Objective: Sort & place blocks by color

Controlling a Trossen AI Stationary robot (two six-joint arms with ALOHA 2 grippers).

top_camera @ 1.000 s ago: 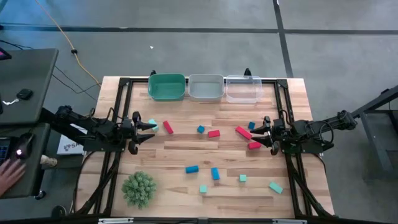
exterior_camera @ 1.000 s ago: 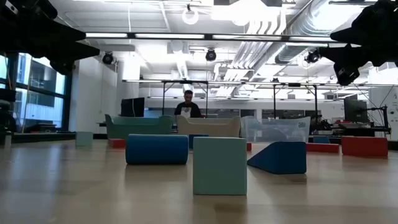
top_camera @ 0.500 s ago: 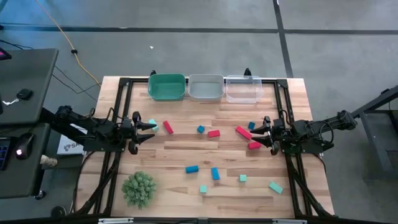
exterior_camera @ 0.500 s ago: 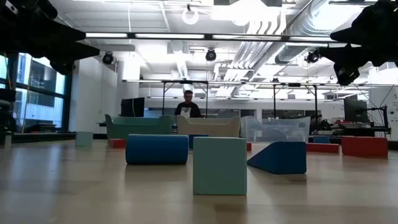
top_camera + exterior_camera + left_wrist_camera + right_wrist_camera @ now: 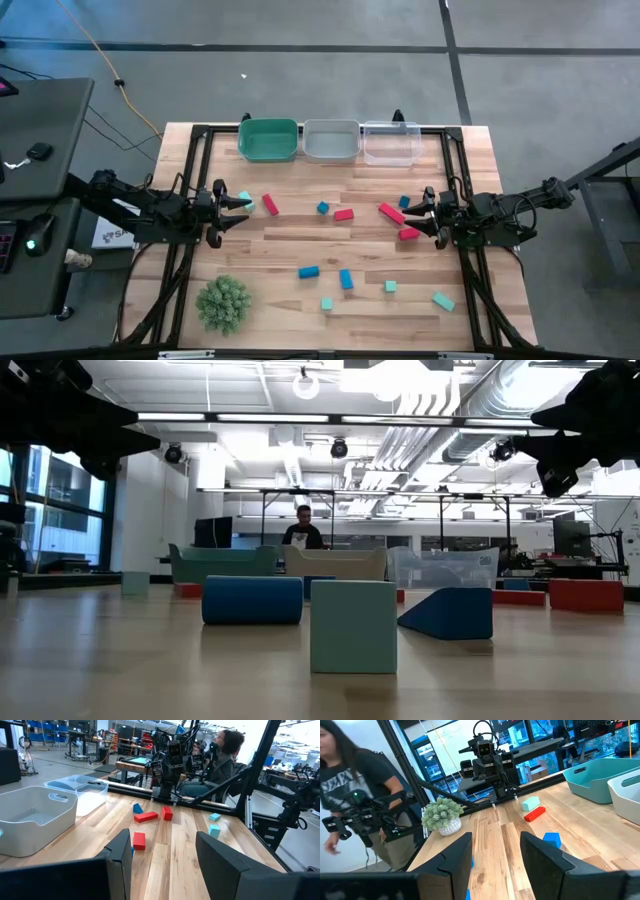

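Left gripper [image 5: 243,205]: fingers parted, holding nothing, mid-left of the high view.
Right gripper [image 5: 417,208]: likewise spread, mid-right.
Blocks [image 5: 343,214]: scattered between.

A broad strip of bare tabletop [image 5: 300,245] is left open between the left claw [image 5: 243,208] and the right claw [image 5: 418,212], interrupted only by scattered blocks [image 5: 344,214], while the far edge is closed off by three bins [image 5: 331,141] and the near-left corner by a plant ball [image 5: 223,303].
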